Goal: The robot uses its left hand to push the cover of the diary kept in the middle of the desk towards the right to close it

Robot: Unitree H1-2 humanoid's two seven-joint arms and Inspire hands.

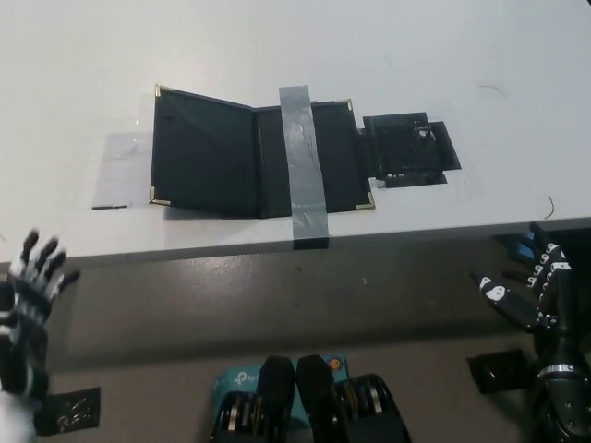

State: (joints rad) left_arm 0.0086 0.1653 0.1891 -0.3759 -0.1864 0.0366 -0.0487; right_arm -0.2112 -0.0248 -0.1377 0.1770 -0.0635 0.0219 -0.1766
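Observation:
A black diary [254, 157] with gold corners lies open in the middle of the white desk [369, 55]. Its left cover [199, 149] is raised slightly off the desk. A strip of grey tape [303, 166] runs over its right half and pins it to the desk. My left hand [32, 277] hangs open above the desk's front edge at the lower left, well away from the diary. My right hand [531, 291], black, rests open below the desk edge at the lower right.
A black patch of tape [411, 149] sits on the desk just right of the diary. A clear tape patch [125, 171] lies left of it. The desk's front edge [277, 249] runs across the middle, with grey floor [277, 305] below.

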